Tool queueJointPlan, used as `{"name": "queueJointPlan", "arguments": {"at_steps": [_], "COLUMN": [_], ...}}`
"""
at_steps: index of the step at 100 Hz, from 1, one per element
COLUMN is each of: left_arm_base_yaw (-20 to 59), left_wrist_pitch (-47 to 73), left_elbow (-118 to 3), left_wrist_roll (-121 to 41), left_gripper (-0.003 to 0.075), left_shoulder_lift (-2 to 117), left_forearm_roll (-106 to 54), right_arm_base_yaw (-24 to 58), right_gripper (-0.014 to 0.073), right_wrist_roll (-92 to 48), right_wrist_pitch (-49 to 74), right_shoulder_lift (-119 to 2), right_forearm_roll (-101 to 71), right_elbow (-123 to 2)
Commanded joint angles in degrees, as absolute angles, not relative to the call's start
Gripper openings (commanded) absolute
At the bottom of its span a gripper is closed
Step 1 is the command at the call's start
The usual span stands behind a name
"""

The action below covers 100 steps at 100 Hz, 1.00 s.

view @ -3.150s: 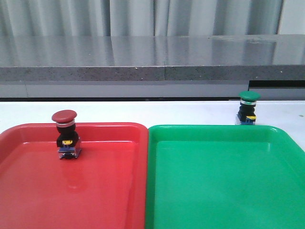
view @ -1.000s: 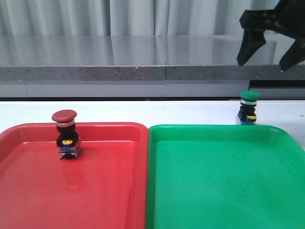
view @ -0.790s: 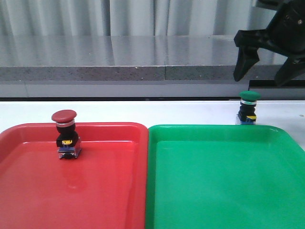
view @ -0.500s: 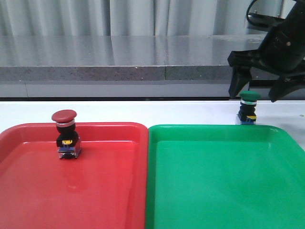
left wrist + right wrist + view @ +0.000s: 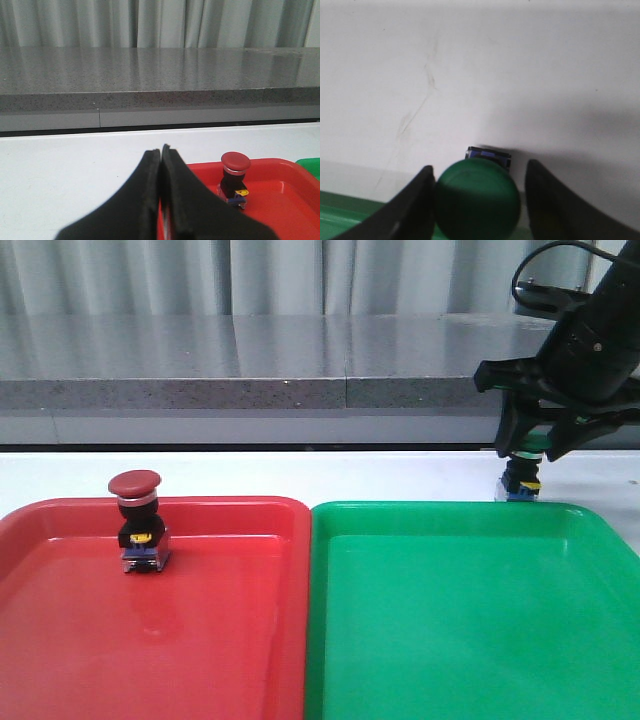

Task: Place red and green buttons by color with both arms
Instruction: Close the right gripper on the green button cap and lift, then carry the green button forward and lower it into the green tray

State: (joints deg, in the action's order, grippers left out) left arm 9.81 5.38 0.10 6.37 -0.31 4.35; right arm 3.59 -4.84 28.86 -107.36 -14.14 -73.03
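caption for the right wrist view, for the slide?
Open right gripper straddling the green button, which stands on the white table beside the green tray.

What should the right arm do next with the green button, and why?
Probably close the right gripper on the green button. Its open fingers already straddle the green cap, one nearly touching and a gap on the other side, and the button stands on the white table just behind the green tray, not yet in it.
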Motion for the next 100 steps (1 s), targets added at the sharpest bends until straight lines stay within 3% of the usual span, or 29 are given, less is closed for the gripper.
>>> {"name": "queueJointPlan", "arguments": {"at_steps": [1,13,60,100], "left_arm_base_yaw": [9.73,9.73,9.73,9.73], "left_wrist_pitch": [0.80,0.80,0.80,0.80], "left_elbow": [2.48,2.48,2.48,2.48], "left_wrist_roll": [6.59,6.59,6.59,6.59], "left_gripper": [-0.0019,-0.0019,-0.0019,-0.0019], "left_shoulder_lift": [-2.00,-2.00,-2.00,-2.00], "left_forearm_roll": [4.40,4.40,4.40,4.40], "right_arm_base_yaw": [3.61,3.61,6.72,12.71], "right_gripper": [0.0245,0.0157,0.0155,0.0155], "right_wrist_roll": [-5.44,-5.44,-5.38,-2.02], "right_wrist_pitch": [26.57,27.60,32.96,28.35], "right_shoulder_lift": [-104.58,-104.58,-95.91,-86.79], "right_forearm_roll": [-14.87,-14.87,-14.81,-13.88], "right_elbow": [-75.14,-76.70,-78.18,-63.18]}}
